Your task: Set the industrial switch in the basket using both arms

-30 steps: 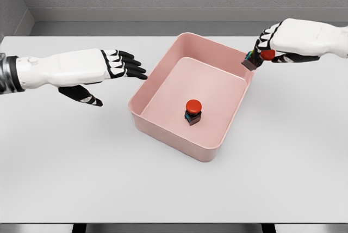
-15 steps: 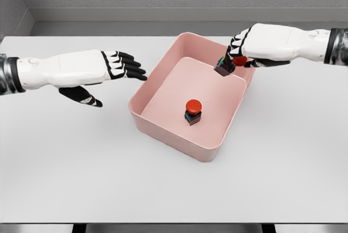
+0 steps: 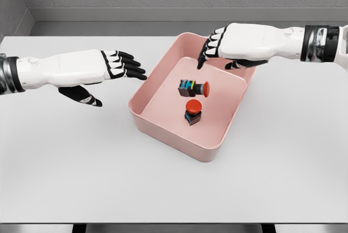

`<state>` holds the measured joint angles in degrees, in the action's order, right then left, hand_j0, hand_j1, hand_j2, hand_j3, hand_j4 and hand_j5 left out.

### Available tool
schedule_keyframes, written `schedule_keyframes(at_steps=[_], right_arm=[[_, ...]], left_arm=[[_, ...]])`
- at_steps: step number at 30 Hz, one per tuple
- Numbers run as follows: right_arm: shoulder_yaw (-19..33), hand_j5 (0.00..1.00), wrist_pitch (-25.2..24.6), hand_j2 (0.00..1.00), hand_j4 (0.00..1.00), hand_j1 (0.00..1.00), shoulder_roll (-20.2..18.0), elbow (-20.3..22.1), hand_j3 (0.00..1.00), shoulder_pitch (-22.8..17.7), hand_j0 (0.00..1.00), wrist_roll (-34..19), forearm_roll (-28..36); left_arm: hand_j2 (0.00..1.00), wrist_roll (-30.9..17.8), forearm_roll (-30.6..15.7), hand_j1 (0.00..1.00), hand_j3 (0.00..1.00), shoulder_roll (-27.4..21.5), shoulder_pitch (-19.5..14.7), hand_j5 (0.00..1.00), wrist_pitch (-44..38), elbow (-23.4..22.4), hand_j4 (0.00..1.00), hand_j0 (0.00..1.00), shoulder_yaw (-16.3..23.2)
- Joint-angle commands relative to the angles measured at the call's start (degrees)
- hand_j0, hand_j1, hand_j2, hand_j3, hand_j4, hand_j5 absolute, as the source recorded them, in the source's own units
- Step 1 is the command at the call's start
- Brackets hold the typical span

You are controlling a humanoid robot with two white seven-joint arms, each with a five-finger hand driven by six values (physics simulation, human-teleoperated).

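A pink basket (image 3: 163,133) sits mid-table. Inside it one industrial switch (image 3: 192,111) stands upright, red button on top of a dark body. A second switch (image 3: 192,87) lies on its side just behind the first, red button pointing right; whether it rests on the floor or is in the air I cannot tell. My right hand (image 3: 217,48) hovers over the basket's far part, fingers spread and pointing down, holding nothing. My left hand (image 3: 122,65) is held flat to the left of the basket, fingers extended toward its rim, thumb (image 3: 87,98) hanging below.
The white table (image 3: 81,167) stretches around the basket, with a grey wall behind its far edge.
The right hand carried the second switch left from outside the basket's right corner to over its interior, then opened; the switch now is free inside the basket. The left arm stayed still.
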<state>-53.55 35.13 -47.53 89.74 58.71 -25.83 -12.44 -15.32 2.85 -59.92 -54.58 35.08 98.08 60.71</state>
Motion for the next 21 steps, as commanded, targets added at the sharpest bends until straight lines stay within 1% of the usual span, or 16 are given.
schedule_keyframes(at_steps=[1, 2, 3, 5, 9, 10, 12, 13, 16, 21], right_arm=[[0.1, 0.87, -0.1, 0.87, 0.87, 0.87, 0.1, -0.2, 0.87, 0.0, 0.87, 0.0, 0.2], [0.4, 0.87, -0.1, 0.87, 0.87, 0.87, -0.3, -0.3, 0.87, 0.0, 0.87, 0.0, 0.2], [0.5, 0.90, -0.1, 0.90, 0.90, 0.90, -0.6, -0.3, 0.90, 0.1, 0.90, 0.1, 0.2], [1.7, 0.93, -0.1, 0.93, 0.93, 0.93, -2.5, -0.4, 0.93, 0.1, 0.93, 0.4, 0.2], [3.8, 0.98, -0.1, 0.98, 0.98, 0.98, -8.8, -0.8, 0.98, -1.2, 0.98, 0.5, 0.4], [5.1, 1.00, -0.1, 1.00, 1.00, 1.00, -10.6, -1.2, 1.00, -3.2, 1.00, 0.5, 0.4], [8.2, 1.00, -0.1, 1.00, 1.00, 1.00, -11.3, -1.5, 1.00, -7.1, 1.00, 0.5, 0.5], [8.5, 1.00, -0.1, 1.00, 1.00, 1.00, -12.4, -1.5, 1.00, -7.9, 1.00, 0.5, 0.5], [8.5, 1.00, -0.1, 1.00, 1.00, 1.00, -12.9, -2.7, 1.00, -8.1, 1.00, 0.5, 0.5], [8.7, 1.00, -0.1, 1.00, 1.00, 1.00, -12.9, -2.7, 1.00, -8.4, 1.00, 0.5, 0.5]], left_arm=[[1.00, 0.0, -0.4, 1.00, 1.00, -0.1, 0.0, 1.00, -0.1, 0.0, 1.00, 1.00, -0.1], [1.00, 0.0, -0.4, 1.00, 1.00, -0.1, 0.0, 1.00, -0.1, 0.0, 1.00, 1.00, -0.1], [1.00, 0.0, -0.4, 1.00, 1.00, -0.1, 0.0, 1.00, -0.1, 0.0, 1.00, 1.00, -0.1], [1.00, 0.0, -0.4, 1.00, 1.00, -0.1, 0.0, 1.00, -0.1, -0.2, 1.00, 1.00, -0.1], [1.00, 0.0, -0.4, 1.00, 1.00, -0.1, 0.0, 1.00, -0.1, -0.4, 1.00, 1.00, -0.1], [1.00, 0.0, -0.4, 1.00, 1.00, -0.2, 0.0, 1.00, -0.1, -0.4, 1.00, 1.00, -0.1], [1.00, 0.0, -0.5, 1.00, 1.00, -0.3, -0.1, 1.00, -0.1, -0.6, 1.00, 1.00, -0.2], [1.00, 0.0, -0.5, 1.00, 1.00, -0.3, -0.1, 1.00, -0.1, -0.7, 1.00, 1.00, -0.2], [1.00, 0.0, -0.5, 1.00, 1.00, -0.1, -0.2, 1.00, -0.1, -1.6, 1.00, 1.00, -0.1], [1.00, 0.0, -0.4, 1.00, 1.00, -0.2, -0.2, 1.00, -0.1, -1.8, 1.00, 1.00, -0.1]])
